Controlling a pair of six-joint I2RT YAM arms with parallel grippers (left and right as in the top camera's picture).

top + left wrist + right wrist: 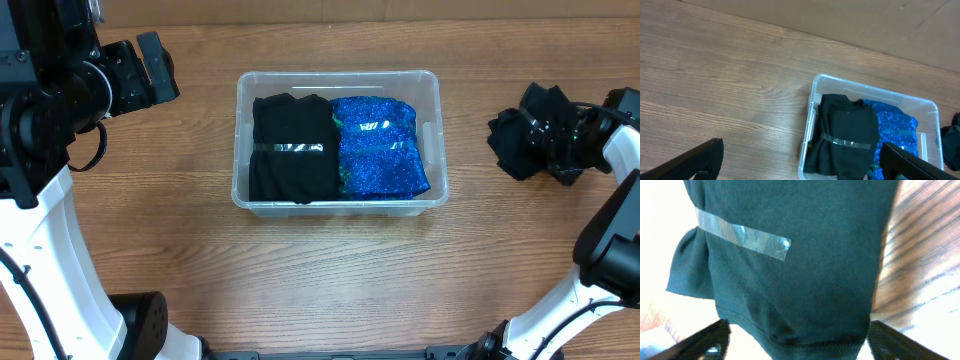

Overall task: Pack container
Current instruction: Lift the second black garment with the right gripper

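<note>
The clear container (pixel 340 75) sits mid-table (pixel 330 280), with a black bundle (pixel 292 148) and a blue sequined bundle (pixel 380 145) side by side inside. We see the right gripper (pixel 799 340) spread wide astride a taped dark garment (pixel 805 255), clamping nothing. The left gripper (pixel 801 159) gapes empty, apparently parked aside for access.

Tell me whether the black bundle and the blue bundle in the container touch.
Touching. The overhead view shows the black bundle pressed against the blue bundle with no gap, inside the container.
</note>
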